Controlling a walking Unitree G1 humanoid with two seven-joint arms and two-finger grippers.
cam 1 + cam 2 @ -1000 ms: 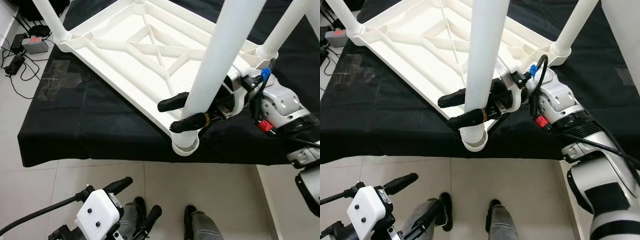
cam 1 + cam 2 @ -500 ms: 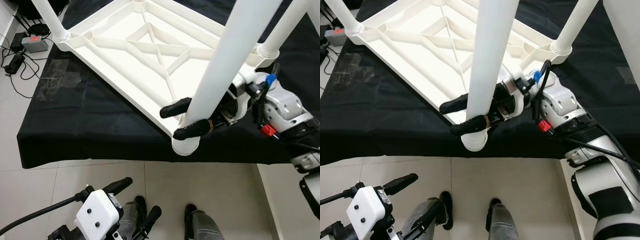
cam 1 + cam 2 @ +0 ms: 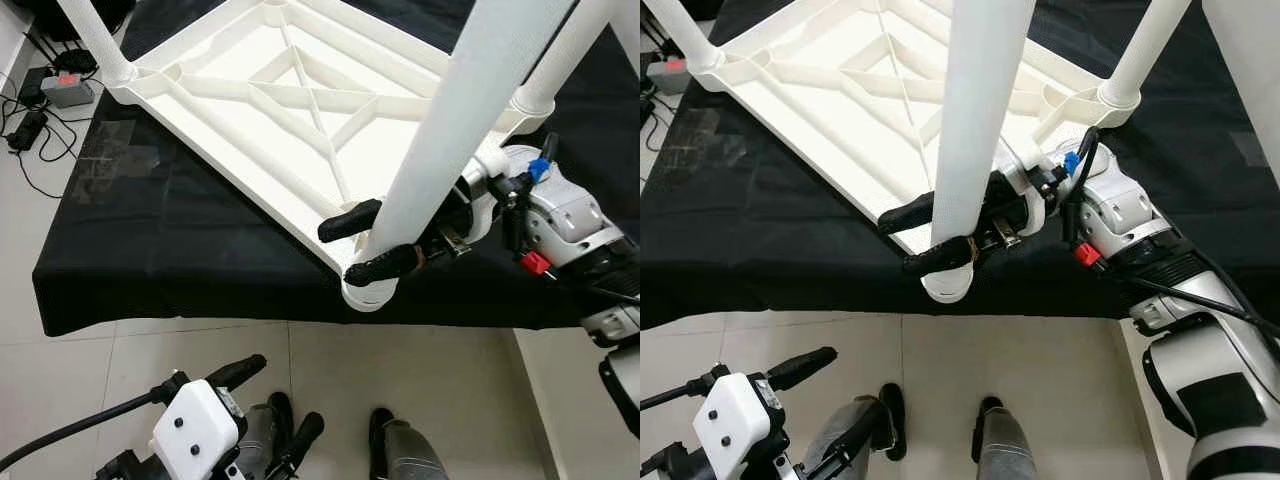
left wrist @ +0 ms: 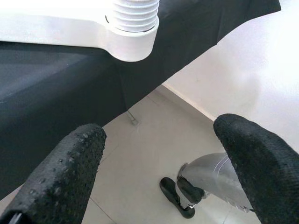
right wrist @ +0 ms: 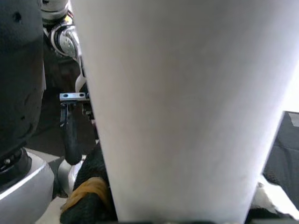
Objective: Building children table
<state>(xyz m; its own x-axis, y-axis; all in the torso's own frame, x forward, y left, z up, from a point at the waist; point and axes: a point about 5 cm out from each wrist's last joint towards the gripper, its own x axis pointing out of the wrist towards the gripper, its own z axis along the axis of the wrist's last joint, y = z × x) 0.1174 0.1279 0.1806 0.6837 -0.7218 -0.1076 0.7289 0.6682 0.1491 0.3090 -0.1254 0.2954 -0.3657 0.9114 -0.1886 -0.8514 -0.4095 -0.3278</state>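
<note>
Left eye view: the white plastic tabletop lies upside down on a black cloth-covered surface, ribs up. A white table leg rises from the near corner socket, which overhangs the cloth's near edge. The right gripper pinches that leg just above the socket, one black finger on each side. The left gripper hangs high over the tiled floor, fingers spread.

Right eye view: another leg stands in the far right corner, a third at the far left.

Left wrist view: two black fingertips well apart, the threaded corner socket beyond them.

Right wrist view: the white leg sits close between the fingers.
</note>
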